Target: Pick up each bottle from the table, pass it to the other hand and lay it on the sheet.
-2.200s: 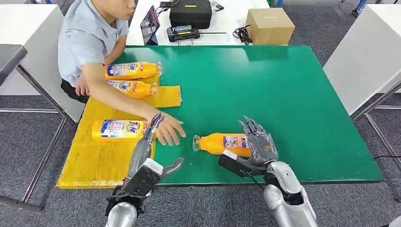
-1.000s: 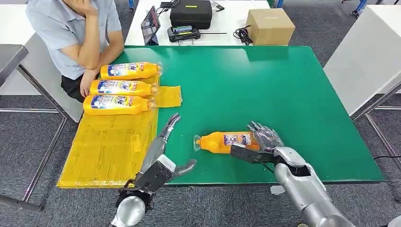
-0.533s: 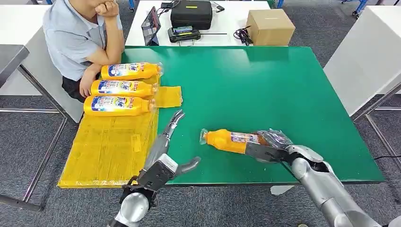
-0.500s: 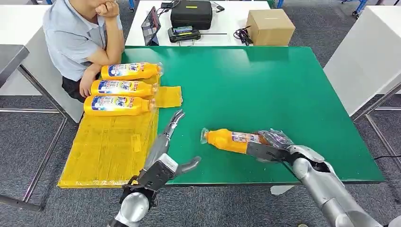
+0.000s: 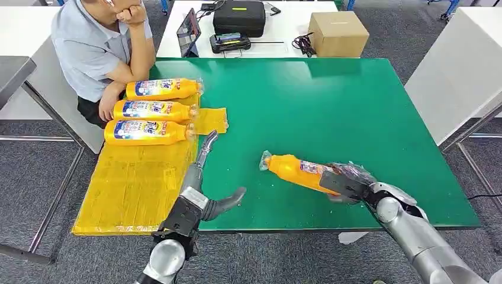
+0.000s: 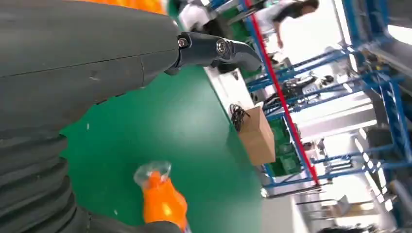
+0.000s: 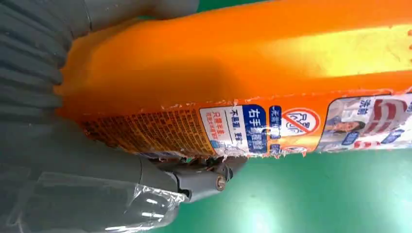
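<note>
The right robot hand (image 5: 346, 180) grips the base end of the orange bottle (image 5: 296, 170), fingers wrapped round its body; the right wrist view shows the label side against them. From that grip the bottle's long axis runs away toward the robot's left and slightly farther out over the green desk (image 5: 331, 106), its capped neck pointing at the left robot hand (image 5: 204, 177). That hand is spread and holds nothing, near the neck but apart from it, thumb out toward the bottle. Beyond it lies the yellow sheet (image 5: 136, 183), with three bottles (image 5: 151, 109) lying at its far end.
</note>
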